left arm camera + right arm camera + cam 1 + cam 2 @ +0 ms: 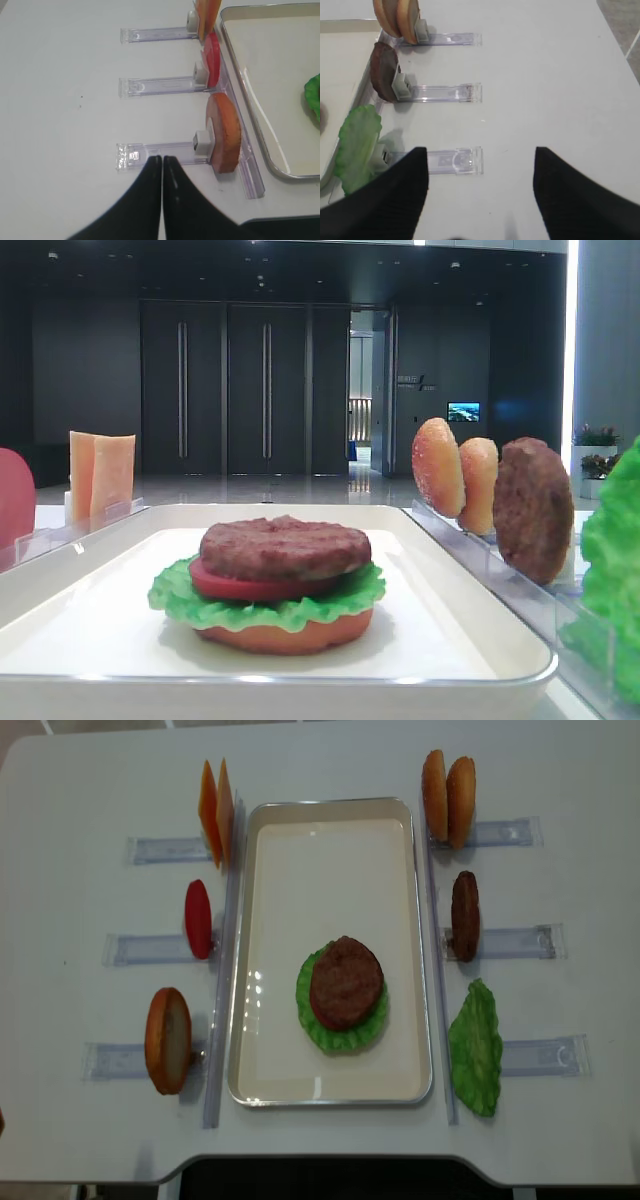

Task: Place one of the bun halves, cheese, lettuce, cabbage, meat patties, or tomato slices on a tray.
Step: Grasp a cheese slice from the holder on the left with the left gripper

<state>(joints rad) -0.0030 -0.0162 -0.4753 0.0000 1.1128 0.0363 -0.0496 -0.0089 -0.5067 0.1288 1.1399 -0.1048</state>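
The white tray [330,840] lies mid-table with a stack on it: a base bun [285,637], lettuce [345,1032], a tomato slice [230,585] and a meat patty [346,982] on top. Standing in racks to its left are two cheese slices [216,812], a tomato slice [198,919] and a bun half [224,132]. To its right stand two domed bun halves [448,796], a patty [384,71] and a lettuce leaf [359,145]. My left gripper [162,158] is shut and empty facing the near left rack. My right gripper [480,148] is open and empty, beside the lettuce rack.
Clear plastic holder racks [150,949] run out from both long sides of the tray. The table's front edge [320,1160] lies close behind the near racks. A dark hall with doors fills the background.
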